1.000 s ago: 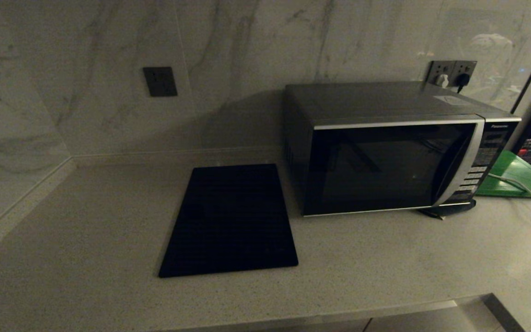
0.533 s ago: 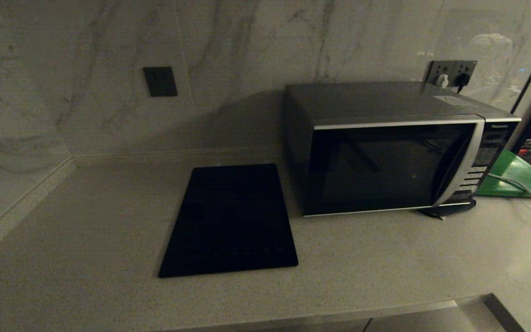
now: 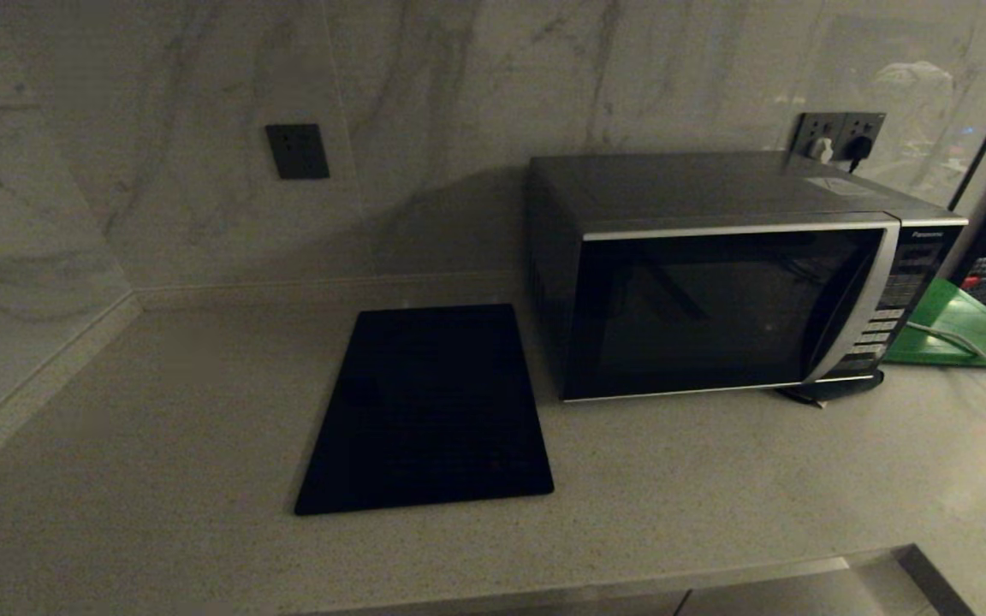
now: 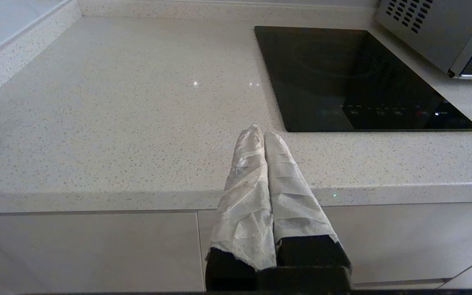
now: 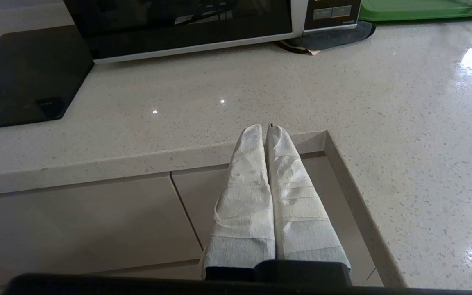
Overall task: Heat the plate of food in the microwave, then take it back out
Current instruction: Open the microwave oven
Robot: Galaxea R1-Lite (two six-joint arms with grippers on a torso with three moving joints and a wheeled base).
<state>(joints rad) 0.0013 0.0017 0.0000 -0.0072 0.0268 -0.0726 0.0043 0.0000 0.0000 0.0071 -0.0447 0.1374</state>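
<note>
I have the microwave [image 3: 715, 274] standing on the counter [image 3: 673, 479] against the marble wall, its long axis running left to right along that wall and its black glass door facing me, shut. Its button panel is at the right end. Just to its left, a flat black slab [image 3: 429, 411] lies on the counter, its long side running away from me toward the wall. A green board [image 3: 959, 329] lies behind the microwave's right corner with a pale cable across it. The glass is dark, so I can't make out anything inside, and I see no plate of food in any view.

My left pincer [image 4: 260, 137] hangs off the counter's front edge in front of the slab, wrapped fingers pressed together on nothing. My right pincer [image 5: 266, 131] sits at the counter's front edge before the microwave, likewise closed and empty.
</note>
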